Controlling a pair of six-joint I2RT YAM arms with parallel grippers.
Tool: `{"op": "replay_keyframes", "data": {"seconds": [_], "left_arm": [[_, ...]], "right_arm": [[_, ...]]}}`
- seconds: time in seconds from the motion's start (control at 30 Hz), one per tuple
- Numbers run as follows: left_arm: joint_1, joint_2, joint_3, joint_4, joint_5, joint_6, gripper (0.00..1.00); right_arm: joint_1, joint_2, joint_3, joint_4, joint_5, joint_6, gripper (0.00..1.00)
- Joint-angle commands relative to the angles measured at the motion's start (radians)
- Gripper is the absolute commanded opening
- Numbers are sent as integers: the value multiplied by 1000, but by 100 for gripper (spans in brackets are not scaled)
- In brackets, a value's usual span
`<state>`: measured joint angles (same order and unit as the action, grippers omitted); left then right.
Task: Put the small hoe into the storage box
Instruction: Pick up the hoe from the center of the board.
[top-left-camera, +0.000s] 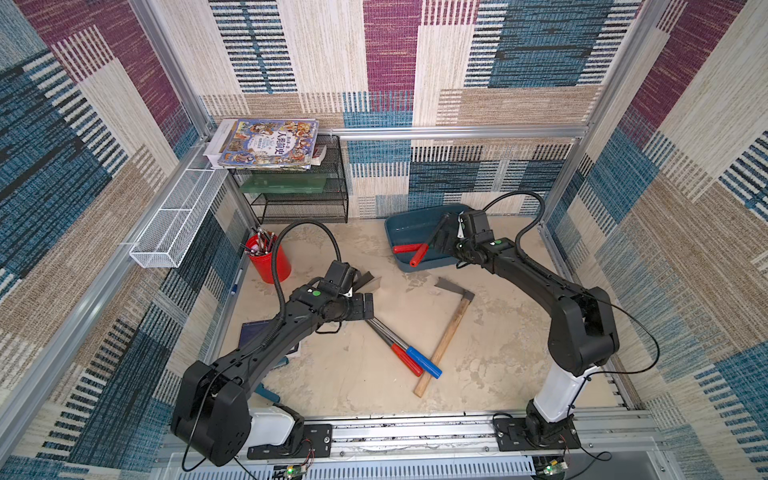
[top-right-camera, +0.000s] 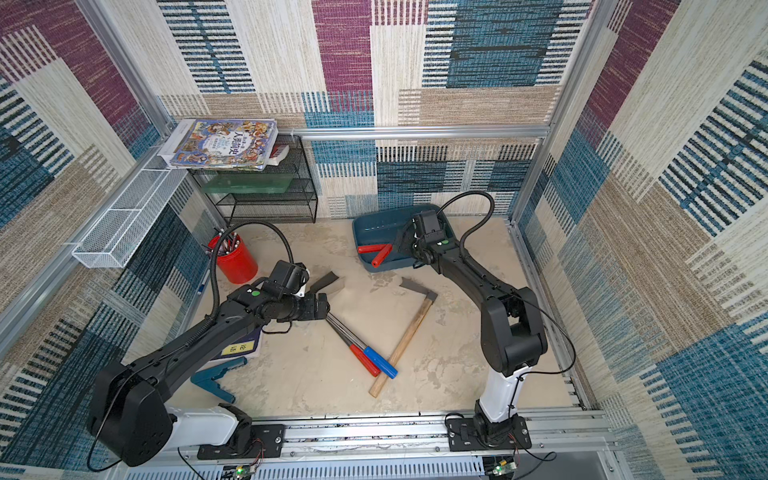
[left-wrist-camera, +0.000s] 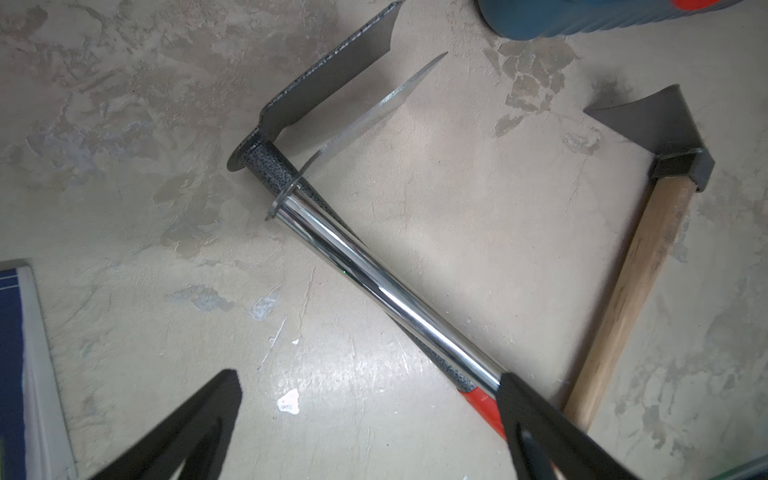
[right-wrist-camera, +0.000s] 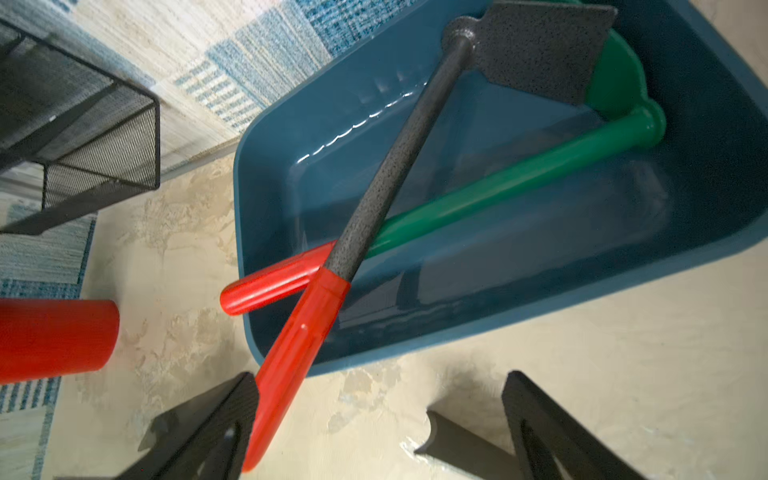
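The right fingers (right-wrist-camera: 521, 399) stand wide apart, clamped on nothing. Beyond them the small hoe (right-wrist-camera: 399, 158) lies in the storage box (right-wrist-camera: 332, 137) across a green hoe (right-wrist-camera: 498, 183). Its red handle juts over the rim, just beside one finger. The left fingers (left-wrist-camera: 528, 411), also apart, hover over a shiny hoe (left-wrist-camera: 374, 286) on the desk (left-wrist-camera: 166, 208).

**Two Book Titles Were the Only Legible Print**

The illustrated book (top-left-camera: 266, 143) lying on top of the black mesh rack (top-left-camera: 303, 203) carried the large dark-blue title 人类简史 on its cover. The smaller print beside that title was too fine to read. In a top view, a dark-blue book (top-right-camera: 249, 345) bore a yellow label (top-right-camera: 234, 350) that appeared to read 论语.
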<state>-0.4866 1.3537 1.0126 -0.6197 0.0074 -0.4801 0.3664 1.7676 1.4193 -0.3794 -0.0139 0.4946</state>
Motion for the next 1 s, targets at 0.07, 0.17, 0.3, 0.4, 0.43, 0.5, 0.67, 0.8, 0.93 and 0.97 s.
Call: {"op": "replay_keyframes", "data": {"seconds": [0.07,0.17,0.3,0.4,0.43,0.5,0.67,0.8,0.93,0.97], "left_arm": [[-1,8,5,30,6,-28,100],[-1,14,7,35,15,-34,100],[-1,27,19,24,23,-40,100],[0,28,16,26,19,-47,100],[-1,27,14,26,15,-50,100],[-1,25,7,26,9,-55,100],[-1,-10,-36,57,-21,-74,100],[-1,-17,-39,54,-13,-78,100],[-1,-2,-30,32,11,-89,100],[-1,-2,-35,32,11,-93,100]], "right_arm": [[67,-81,-64,1,84,-98,99],[107,-124,-100,-10,101,-125,98],[161,-168,-143,-21,112,-156,97],[200,-196,-172,-24,132,-169,96],[209,-204,-181,-25,135,-172,96],[235,-219,-193,-24,145,-177,95],[293,-255,-231,-7,178,-173,93],[312,-245,-231,-21,131,-171,93],[348,-224,-215,-48,134,-198,94],[356,-221,-215,-48,134,-205,93]]}}
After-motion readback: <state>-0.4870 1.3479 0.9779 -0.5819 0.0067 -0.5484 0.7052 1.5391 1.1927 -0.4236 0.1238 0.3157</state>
